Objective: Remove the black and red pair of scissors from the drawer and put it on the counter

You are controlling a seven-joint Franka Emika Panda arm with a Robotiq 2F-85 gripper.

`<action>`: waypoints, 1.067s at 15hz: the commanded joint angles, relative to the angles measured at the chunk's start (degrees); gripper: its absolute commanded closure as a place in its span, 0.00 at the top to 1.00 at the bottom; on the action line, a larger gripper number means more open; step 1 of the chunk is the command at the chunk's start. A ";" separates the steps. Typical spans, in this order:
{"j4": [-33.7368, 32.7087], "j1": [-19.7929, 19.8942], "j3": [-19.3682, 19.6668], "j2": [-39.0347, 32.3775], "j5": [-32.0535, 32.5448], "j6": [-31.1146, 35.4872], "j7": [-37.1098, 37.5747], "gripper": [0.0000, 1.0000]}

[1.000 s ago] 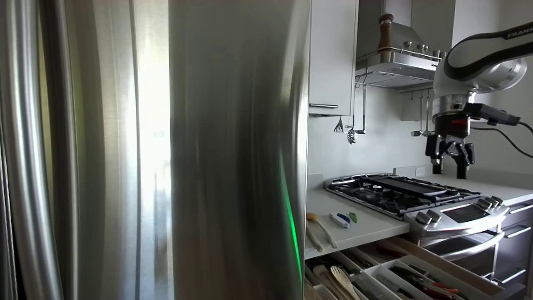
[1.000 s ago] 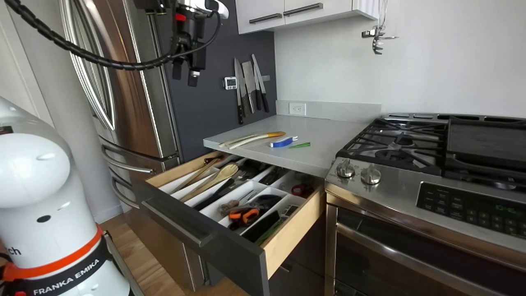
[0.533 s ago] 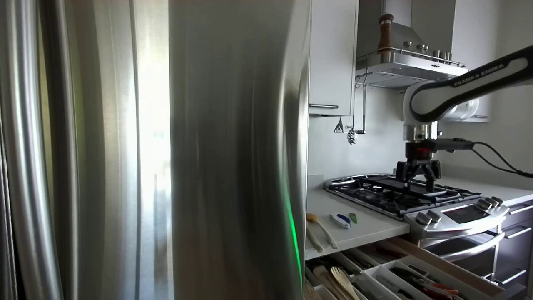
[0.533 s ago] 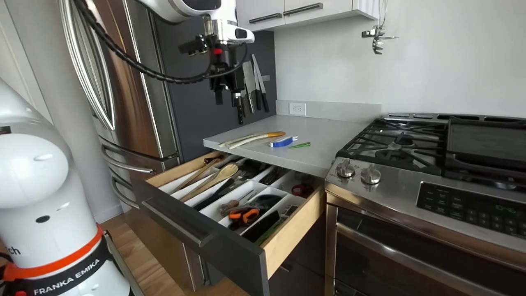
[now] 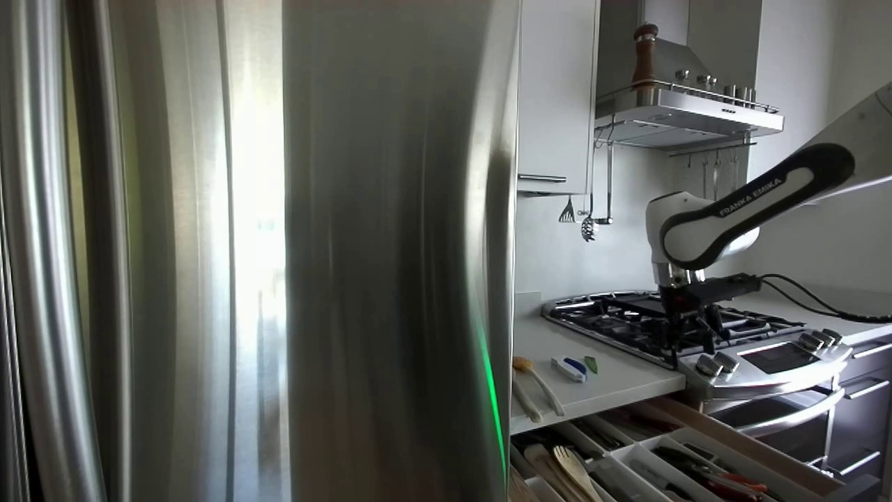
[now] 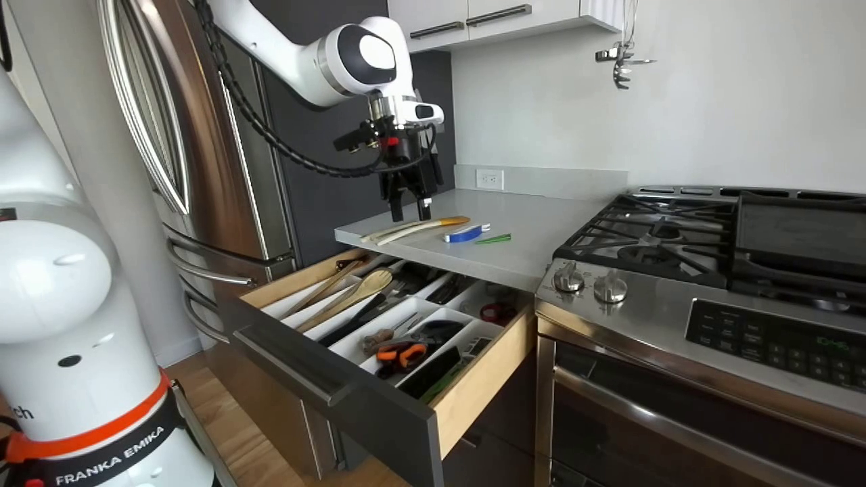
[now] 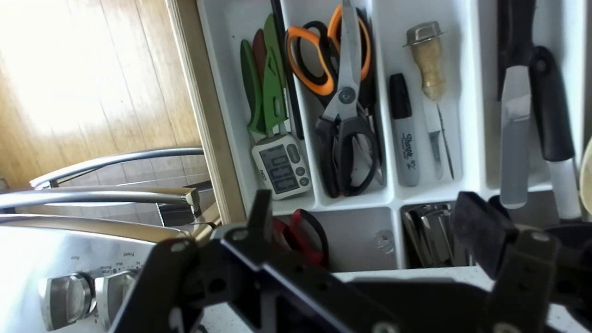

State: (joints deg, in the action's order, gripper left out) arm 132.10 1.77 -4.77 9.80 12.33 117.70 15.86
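The claw (image 6: 411,212) hangs above the drawer (image 6: 490,379), its jaws wide with nothing between; I judge the approach is the step in hand. The red-and-black scissors (image 7: 296,238) seem to lie in the rear corner compartment (image 7: 356,236), partly hidden behind the claw in the wrist view. Next it should align over them and descend; the counter (image 6: 541,213) comes later

In an exterior view: stood before drawer (image 6: 482,384), looked down | in an exterior view: looked past nearby fridge (image 5: 348,244) across drawer | wrist view: faced down close above drawer | all showed drawer
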 commanded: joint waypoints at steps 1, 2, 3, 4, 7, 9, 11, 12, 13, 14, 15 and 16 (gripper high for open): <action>1.58 0.36 0.75 -4.52 5.72 6.91 4.11 1.00; 1.65 0.34 1.03 -5.90 6.91 8.72 5.00 1.00; 1.46 0.29 1.39 -7.44 7.84 10.58 5.75 1.00; 1.37 0.20 1.69 -8.83 9.02 12.55 6.69 1.00; 0.62 0.06 3.23 -13.73 12.18 17.91 9.25 1.00; 1.23 -0.79 3.61 -11.90 10.30 16.45 7.55 1.00; 0.94 -0.90 4.09 -13.35 10.56 17.29 7.67 1.00; 0.74 -0.93 4.12 -13.56 10.56 17.29 7.67 1.00; 0.54 -0.94 4.12 -13.60 10.56 17.29 7.67 1.00; 0.41 -0.94 4.12 -13.59 10.56 17.29 7.67 1.00; 0.04 -1.07 4.42 -14.74 13.59 19.08 9.08 1.00; -0.23 -1.31 4.51 -15.48 14.82 18.87 9.28 1.00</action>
State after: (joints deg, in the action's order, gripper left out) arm 132.35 1.76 -1.61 -3.88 23.53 135.21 23.71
